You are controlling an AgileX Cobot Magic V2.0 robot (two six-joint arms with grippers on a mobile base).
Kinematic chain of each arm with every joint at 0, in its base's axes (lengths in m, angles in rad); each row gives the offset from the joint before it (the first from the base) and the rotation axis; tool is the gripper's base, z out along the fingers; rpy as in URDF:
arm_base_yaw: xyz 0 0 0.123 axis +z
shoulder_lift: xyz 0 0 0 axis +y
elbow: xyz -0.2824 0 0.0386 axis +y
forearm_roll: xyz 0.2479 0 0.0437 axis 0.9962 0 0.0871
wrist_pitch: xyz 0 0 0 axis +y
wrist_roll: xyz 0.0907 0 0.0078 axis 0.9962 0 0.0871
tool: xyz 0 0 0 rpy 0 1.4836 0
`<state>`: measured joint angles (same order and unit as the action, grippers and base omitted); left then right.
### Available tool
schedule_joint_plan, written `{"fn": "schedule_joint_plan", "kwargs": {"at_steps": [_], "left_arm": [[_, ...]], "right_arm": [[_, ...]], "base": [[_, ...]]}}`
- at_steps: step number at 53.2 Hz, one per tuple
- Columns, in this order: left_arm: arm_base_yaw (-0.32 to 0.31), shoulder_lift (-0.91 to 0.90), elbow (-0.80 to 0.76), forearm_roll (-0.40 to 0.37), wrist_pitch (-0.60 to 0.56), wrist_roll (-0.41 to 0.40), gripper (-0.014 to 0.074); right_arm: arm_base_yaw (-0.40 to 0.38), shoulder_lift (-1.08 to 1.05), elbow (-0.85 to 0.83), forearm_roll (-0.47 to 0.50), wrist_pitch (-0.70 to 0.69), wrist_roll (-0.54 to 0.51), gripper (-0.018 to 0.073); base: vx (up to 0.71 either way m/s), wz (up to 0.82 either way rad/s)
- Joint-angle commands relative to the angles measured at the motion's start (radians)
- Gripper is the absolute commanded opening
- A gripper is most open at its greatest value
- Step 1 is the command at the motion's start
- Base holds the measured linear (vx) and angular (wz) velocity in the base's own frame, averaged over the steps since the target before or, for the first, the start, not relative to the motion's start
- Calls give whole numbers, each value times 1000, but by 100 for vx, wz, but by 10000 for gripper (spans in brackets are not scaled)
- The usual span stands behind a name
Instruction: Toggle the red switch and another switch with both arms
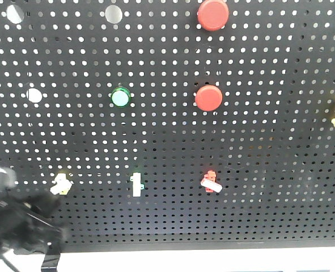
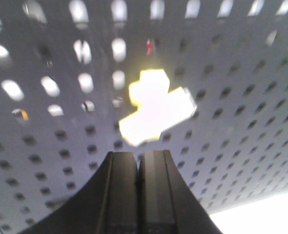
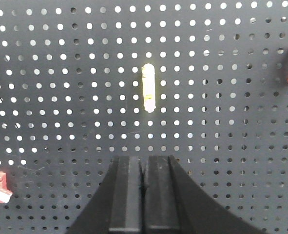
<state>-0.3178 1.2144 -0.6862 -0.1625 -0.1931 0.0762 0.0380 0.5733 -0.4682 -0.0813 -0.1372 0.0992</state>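
Hanging low on the pegboard (image 1: 269, 215), the red switch (image 1: 211, 181) sits right of centre, the pale-yellow switch (image 1: 61, 184) far left above a black arm (image 1: 20, 226). Left wrist: the left hand (image 2: 138, 163), fingers together, sits just below the pale-yellow switch. Right wrist: the right hand (image 3: 144, 168), fingers also together, has the red switch at lower left.

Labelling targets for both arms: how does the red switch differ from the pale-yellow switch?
Colour: the red switch has a red body, the pale-yellow switch a cream one.
Place: the red switch sits under a round red button; the pale-yellow switch sits far left.
Company: the left arm is close below the pale-yellow switch; no arm shows by the red switch.
Both are small toggles in the same row.
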Motion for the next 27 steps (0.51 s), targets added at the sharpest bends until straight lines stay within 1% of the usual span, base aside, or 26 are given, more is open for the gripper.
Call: {"fn": "schedule_joint_plan", "kwargs": {"at_steps": [1, 5, 8, 10, 11, 13, 15, 19, 23, 27], "left_arm": [[-6, -93, -9, 3, -68, -7, 3], [-6, -150, 31, 3, -72, -7, 3], [-6, -190, 65, 2, -76, -7, 3], [-6, -218, 89, 2, -82, -7, 3], [-6, -228, 103, 2, -83, -7, 3], [-6, -257, 126, 2, -87, -7, 3], [-6, -275, 146, 2, -91, -7, 3], [-6, -311, 179, 2, -94, -7, 3], [-6, -342, 202, 2, -93, -7, 3], [-6, -360, 216, 2, -91, -7, 3]], "right_arm": [[12, 27, -33, -9, -69, -2, -6], [69, 60, -33, -9, -75, 7, -6], [131, 94, -33, -16, -86, 4, -6], [191, 129, -33, -33, -106, -6, -6], [201, 135, -33, -35, -111, -7, -6], [261, 175, -33, -53, -146, -8, -6], [305, 216, -33, -60, -182, -8, -6], [375, 306, -35, -53, -259, -8, -6], [417, 407, -46, -29, -343, -7, -6], [441, 492, -82, -8, -387, -7, -6]], "base": [[0, 0], [0, 0], [0, 0], [0, 0], [0, 0], [0, 0], [0, 0], [0, 0], [0, 0], [0, 0]]}}
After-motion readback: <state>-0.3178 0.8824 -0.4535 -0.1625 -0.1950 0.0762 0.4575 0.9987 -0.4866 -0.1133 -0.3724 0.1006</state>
